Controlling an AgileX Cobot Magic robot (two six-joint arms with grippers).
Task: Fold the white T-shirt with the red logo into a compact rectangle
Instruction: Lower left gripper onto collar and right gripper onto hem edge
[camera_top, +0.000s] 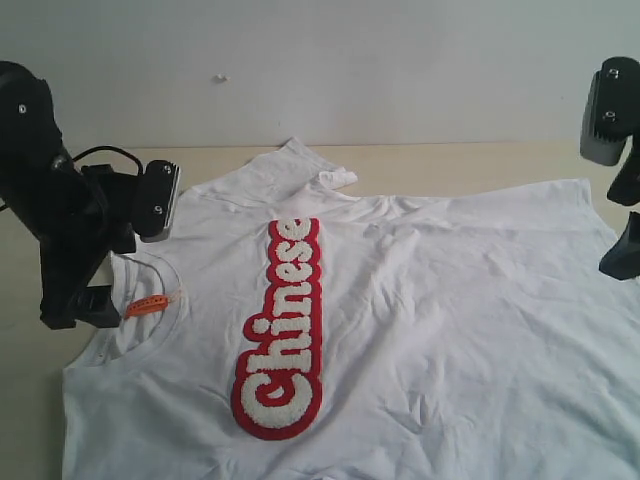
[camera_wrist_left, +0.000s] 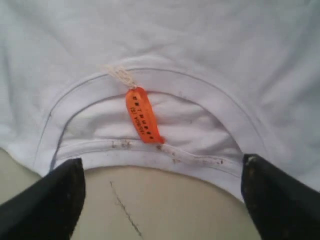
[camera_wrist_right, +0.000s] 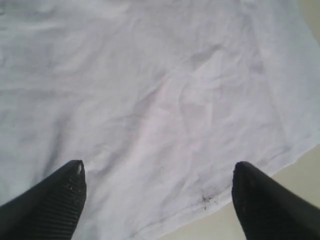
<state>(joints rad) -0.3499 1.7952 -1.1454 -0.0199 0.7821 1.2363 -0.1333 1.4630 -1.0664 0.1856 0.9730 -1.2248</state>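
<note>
Scene at the start of a fold. The white T-shirt (camera_top: 430, 320) lies face up and spread across the pale tabletop (camera_top: 480, 160), covering most of it, collar (camera_wrist_left: 165, 80) toward the left of the exterior view and hem (camera_wrist_right: 240, 182) toward the right. The red logo (camera_top: 283, 330) runs along the chest, its white letters fully exposed. An orange tag (camera_top: 148, 304) hangs inside the collar from a short pale string; nothing else lies on the cloth. One sleeve (camera_top: 300, 165) points toward the wall, its cuff (camera_top: 338, 178) turned over in a small roll, and shallow creases cross the body of the garment. The left end effector (camera_wrist_left: 161, 160) sits at the collar with its two dark fingers (camera_wrist_left: 45, 205) spread wide, one to either side of the neck opening – holding nothing. The right end effector (camera_wrist_right: 159, 165) hangs over the hem region, fingers likewise wide apart and empty; a few dark specks (camera_wrist_right: 206, 200) mark the cloth near the hem edge. A black cable (camera_top: 105, 152) loops behind the left arm, beside its silver-edged camera module (camera_top: 160, 198), clear of the shirt. The tabletop is a light beige, smooth, with a thin dark scratch (camera_wrist_left: 122, 207) visible just off the collar. Behind it rises a plain whitish wall (camera_top: 400, 70) bearing one small white fleck (camera_top: 221, 77). The lighting is even and soft.
</note>
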